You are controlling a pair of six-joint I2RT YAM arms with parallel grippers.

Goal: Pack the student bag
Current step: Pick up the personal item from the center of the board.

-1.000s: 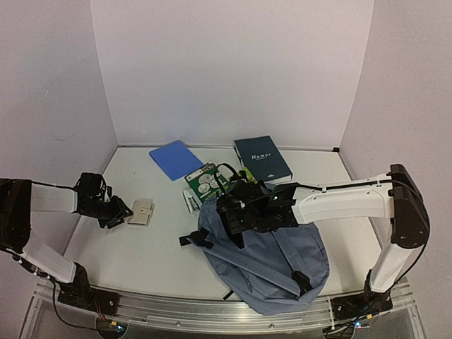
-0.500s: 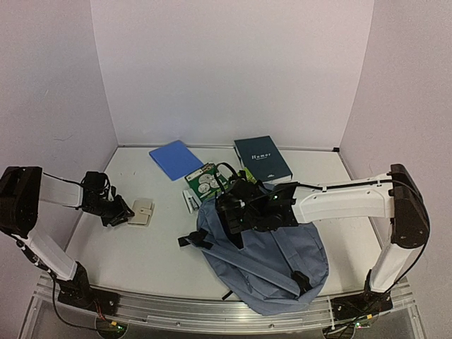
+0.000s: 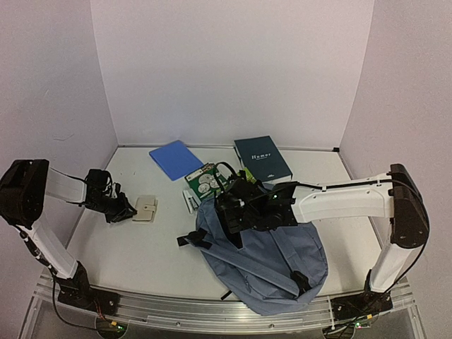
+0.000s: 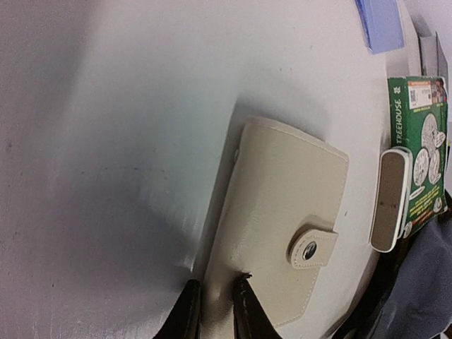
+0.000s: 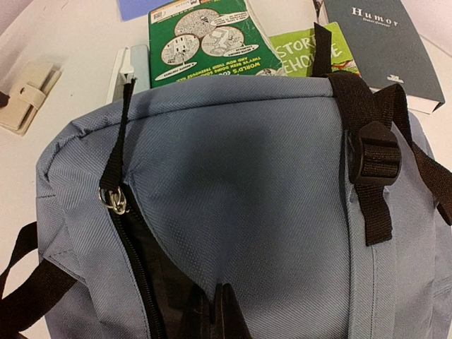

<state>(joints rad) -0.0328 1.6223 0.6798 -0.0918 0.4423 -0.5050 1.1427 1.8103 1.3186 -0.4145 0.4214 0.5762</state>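
Pinching a cream, leather-look wallet (image 4: 275,226) with a snap tab by its long edge, using the left fingers (image 4: 247,311): only a narrow gap, filled by that edge, one tip over the wallet's face and one on the table side. Placing the left gripper (image 3: 125,211) low at the left of the white table (image 3: 141,254), against the wallet.

Clamping the large soft slate-blue fabric backpack (image 3: 272,247) with the right gripper (image 5: 215,318): fingers fully together on a fold of blue cloth at the lip of the unzipped opening, just beside the black zipper (image 5: 134,261) and its metal pull ring (image 5: 113,200). Finding the backpack right of centre on the table, bottom end near the front edge, top end toward the books, black straps and a black buckle (image 5: 373,159) on its upper side, dark lining showing in the gap.

Reading "Humor" in pale letters on a dark teal hardback book (image 3: 263,158) at the far side. Reading "TREEHOUSE" on the spine of a green paperback (image 4: 417,155) with round cartoon panels, and "WORLD'S" on its cover. Making out "STOR" and "EHOUSE" on a lime-green book (image 5: 311,53) partly under the backpack's top strap. Noting a white oblong object (image 4: 390,201) just beside the green paperback, between it and the wallet, and a plain blue notebook (image 3: 175,159) at the far left of the books.
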